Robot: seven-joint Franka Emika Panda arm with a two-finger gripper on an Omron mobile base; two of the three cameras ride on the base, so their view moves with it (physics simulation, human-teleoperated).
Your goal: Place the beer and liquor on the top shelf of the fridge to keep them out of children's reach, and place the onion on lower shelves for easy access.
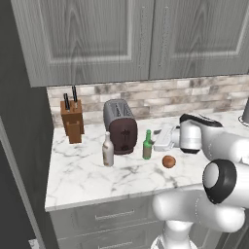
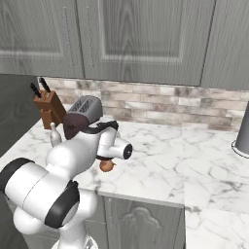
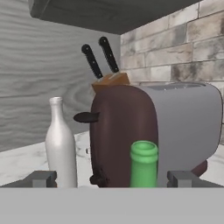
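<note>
The tool (image 3: 112,178) stands wide, empty, level with the beer (image 3: 144,164), whose neck rises between its fingertips. The liquor (image 1: 108,150) and onion (image 1: 168,161) stand on the table (image 1: 82,180).

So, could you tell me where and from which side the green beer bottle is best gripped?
Grip the beer bottle around its body below the narrow neck, coming in level from its open right side, where the open claw already faces it. It stands upright, with the toaster close on its left.
</note>
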